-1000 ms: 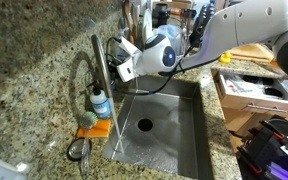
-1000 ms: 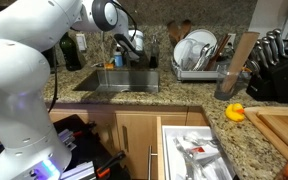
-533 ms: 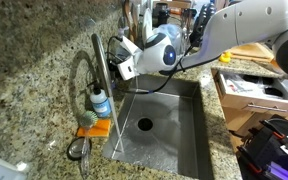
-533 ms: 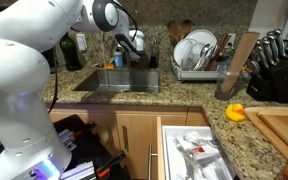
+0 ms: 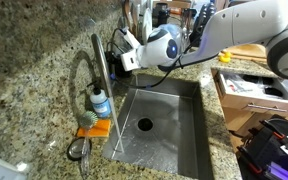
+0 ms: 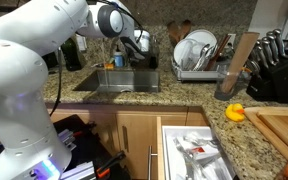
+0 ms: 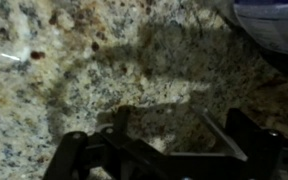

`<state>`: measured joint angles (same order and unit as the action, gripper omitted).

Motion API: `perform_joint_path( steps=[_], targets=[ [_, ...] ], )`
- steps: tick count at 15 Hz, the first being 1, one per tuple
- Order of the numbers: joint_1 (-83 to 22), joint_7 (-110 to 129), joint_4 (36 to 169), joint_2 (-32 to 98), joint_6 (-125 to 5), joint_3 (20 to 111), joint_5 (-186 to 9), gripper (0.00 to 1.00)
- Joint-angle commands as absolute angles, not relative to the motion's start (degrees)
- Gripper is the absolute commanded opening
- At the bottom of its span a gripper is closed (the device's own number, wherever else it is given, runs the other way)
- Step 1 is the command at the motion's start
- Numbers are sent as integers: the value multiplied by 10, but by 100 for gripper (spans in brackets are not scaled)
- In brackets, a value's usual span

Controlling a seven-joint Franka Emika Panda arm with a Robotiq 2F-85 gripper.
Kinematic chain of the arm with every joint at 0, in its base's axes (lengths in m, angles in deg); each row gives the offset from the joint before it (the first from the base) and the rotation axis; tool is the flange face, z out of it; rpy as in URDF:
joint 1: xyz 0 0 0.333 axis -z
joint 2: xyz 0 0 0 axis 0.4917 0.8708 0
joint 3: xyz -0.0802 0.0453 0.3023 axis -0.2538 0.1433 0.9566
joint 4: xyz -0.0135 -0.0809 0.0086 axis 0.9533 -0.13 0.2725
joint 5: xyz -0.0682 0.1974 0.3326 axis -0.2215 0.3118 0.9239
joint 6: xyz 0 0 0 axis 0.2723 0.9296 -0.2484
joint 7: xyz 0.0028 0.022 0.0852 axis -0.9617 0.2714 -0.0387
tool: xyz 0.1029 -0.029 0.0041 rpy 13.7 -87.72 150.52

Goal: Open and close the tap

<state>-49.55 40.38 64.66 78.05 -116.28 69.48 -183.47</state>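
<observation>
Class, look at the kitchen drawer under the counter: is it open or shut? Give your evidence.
Open. In an exterior view the drawer is pulled well out, and the items inside it show from above.

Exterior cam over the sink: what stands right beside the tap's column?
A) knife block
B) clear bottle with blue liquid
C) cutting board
B: the clear bottle with blue liquid stands right against the lower part of the tap column.

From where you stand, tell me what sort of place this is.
Most likely a home kitchen: a steel sink set in a granite counter, a tall tap, plus a dish rack and knife block.
</observation>
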Motion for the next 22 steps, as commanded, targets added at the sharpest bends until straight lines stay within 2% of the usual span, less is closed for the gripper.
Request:
perform_joint_path(
  steps=[1,3,4,8,9,10,11,12,13,14,15,16,17,18,19,20,22],
  targets=[
    [-478,390,556,829,-1227,716,-1799,100],
    [-472,382,546,839,-1264,715,-1771,100],
    [-431,424,560,839,-1230,816,-1791,100],
    [-369,435,603,851,-1231,958,-1811,100],
    [-384,411,594,854,-1268,913,-1780,100],
    [-345,444,616,863,-1231,1016,-1815,100],
    [-368,413,606,857,-1269,953,-1781,100],
    [-360,413,608,861,-1265,971,-1778,100],
    [-334,431,630,863,-1232,1043,-1802,100],
    [-351,399,628,852,-1258,990,-1773,100],
    [-394,338,612,835,-1291,894,-1732,100],
    [-331,401,653,850,-1234,1043,-1781,100],
    [-337,384,656,844,-1232,1030,-1776,100],
    [-394,315,633,822,-1276,895,-1715,100],
    [-386,339,593,844,-1263,866,-1709,100],
    [-354,376,605,857,-1236,931,-1730,100],
    [-376,349,595,852,-1242,888,-1716,100]
  ],
)
